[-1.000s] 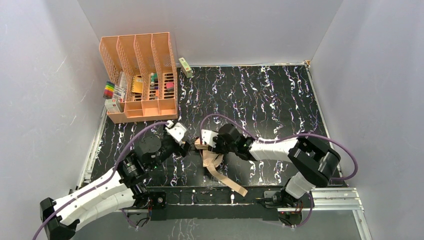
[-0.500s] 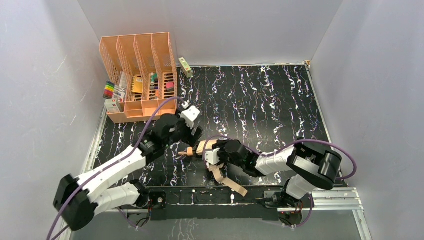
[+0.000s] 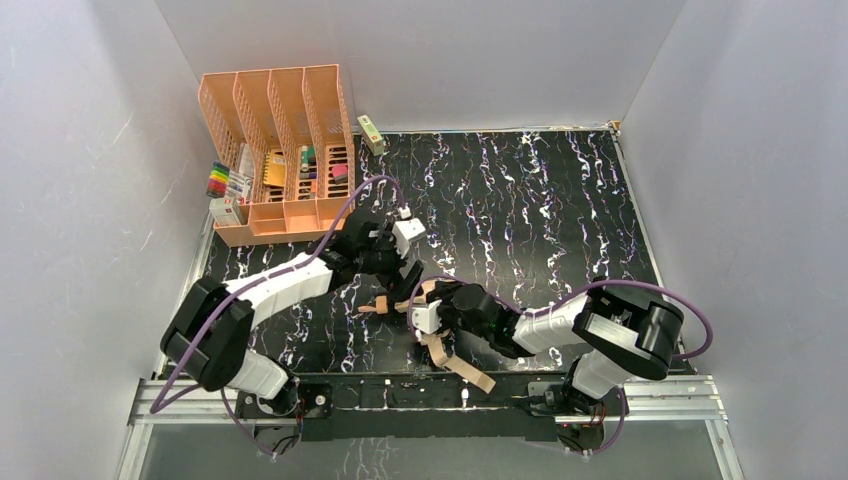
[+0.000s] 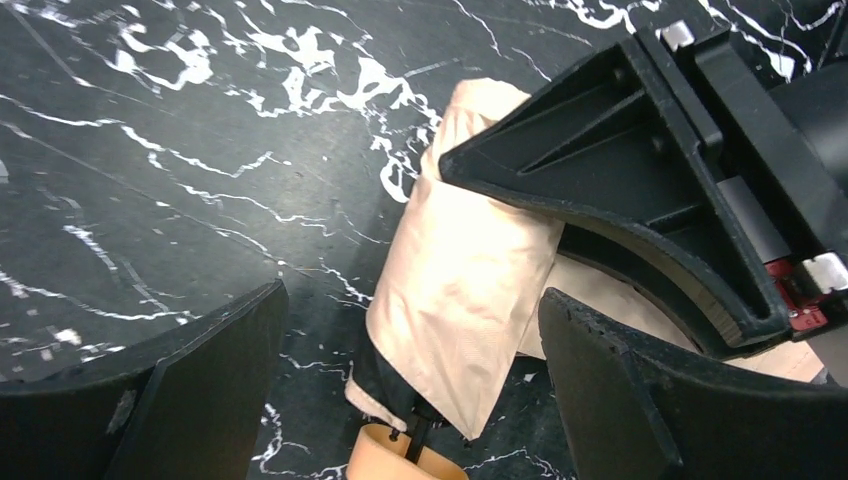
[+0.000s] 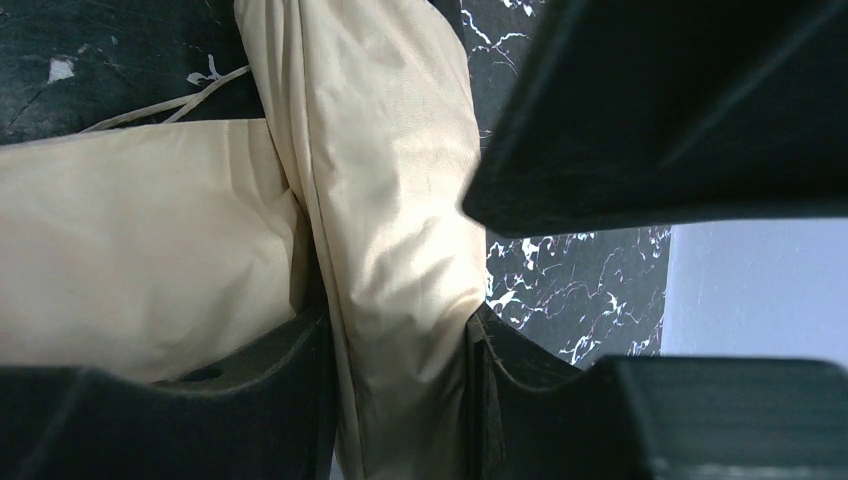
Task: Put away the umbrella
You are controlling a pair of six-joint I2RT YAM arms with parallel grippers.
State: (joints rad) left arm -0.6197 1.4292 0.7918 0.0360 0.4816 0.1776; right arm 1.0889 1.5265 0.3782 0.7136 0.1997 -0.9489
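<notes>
Nearest, just ahead of the arm bases: clamps a fold of the umbrella (image 3: 437, 350) in the right tool (image 3: 425, 303), fingers closed on the pale peach fabric, same grip as a second ago. Lies crumpled on the near middle of the surface (image 3: 540, 200), with the strap (image 3: 470, 372) trailing toward the near edge and the small tan handle (image 3: 378, 303) pointing left. Has hardly shifted over that second.

Just beyond: hovers over the handle end with the left tool (image 3: 408, 272), spread wide and holding nothing, fabric between the fingers but no contact visible. A second ago was already out over the surface, slightly to the left, less widely spread; since then has reached down and rightward to the umbrella.

Farther, at the far left corner: stands as before, a peach-orange slotted organizer (image 3: 285, 150), with a marker pack (image 3: 222, 183) against its left side and a small green box (image 3: 371, 133) just to its right. No readable writing on any of them at this size.

Underneath all: black, veined with white like marble. Around: plain pale grey walls (image 3: 420, 50) on three sides.
</notes>
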